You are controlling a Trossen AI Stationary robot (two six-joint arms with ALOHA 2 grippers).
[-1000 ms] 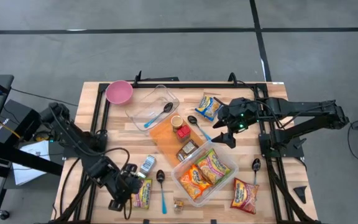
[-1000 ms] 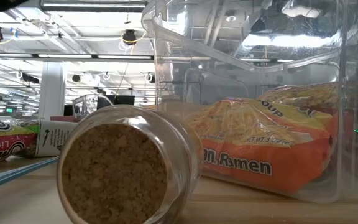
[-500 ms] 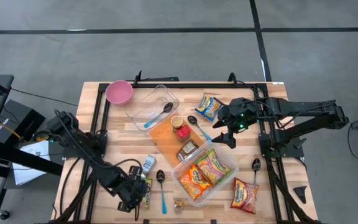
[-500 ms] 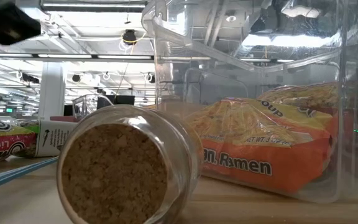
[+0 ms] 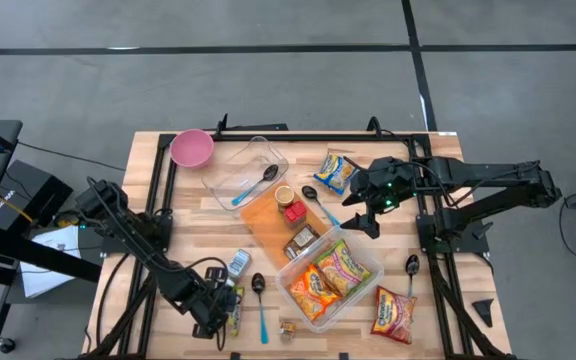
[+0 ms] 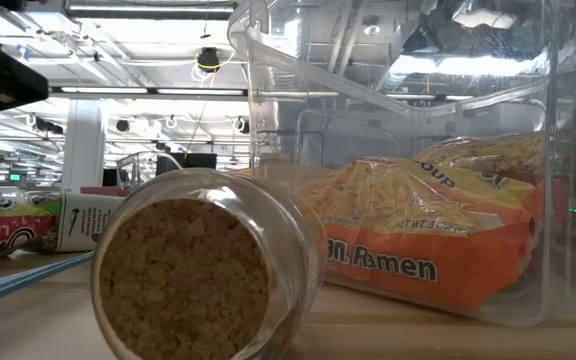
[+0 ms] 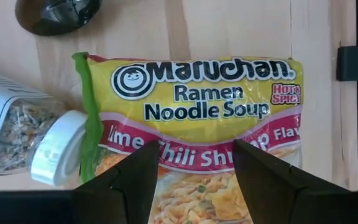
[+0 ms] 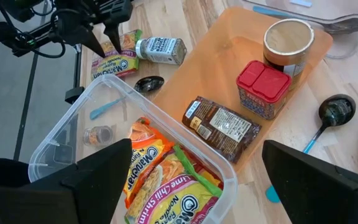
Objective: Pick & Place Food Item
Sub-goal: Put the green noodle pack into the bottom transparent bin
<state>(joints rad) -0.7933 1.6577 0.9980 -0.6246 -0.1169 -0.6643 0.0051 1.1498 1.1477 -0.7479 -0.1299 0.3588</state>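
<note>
Left tool point(image 7: 194, 163) is hovering half open right over the ramen pack point(image 7: 194, 106), gripping nothing; right tool point(image 5: 368, 222) is waiting wide open near the bin point(image 5: 366, 285).

A ramen packet point(image 7: 194, 130) lies beside a seasoning jar point(image 7: 23, 140) on the table point(image 5: 158, 230).

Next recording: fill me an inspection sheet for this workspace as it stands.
Surface: light wooden table.
Job's things: lime chili shrimp ramen packet flat near the front edge; clear plastic bin holding two ramen packets.
Clutter: pink bowl, orange cutting board, black spoons, jars.
Grippers: left tool open, straddling the packet; right tool open above the bin.
Cables: black leads by the left arm.
Surroundings: grey floor.
</note>
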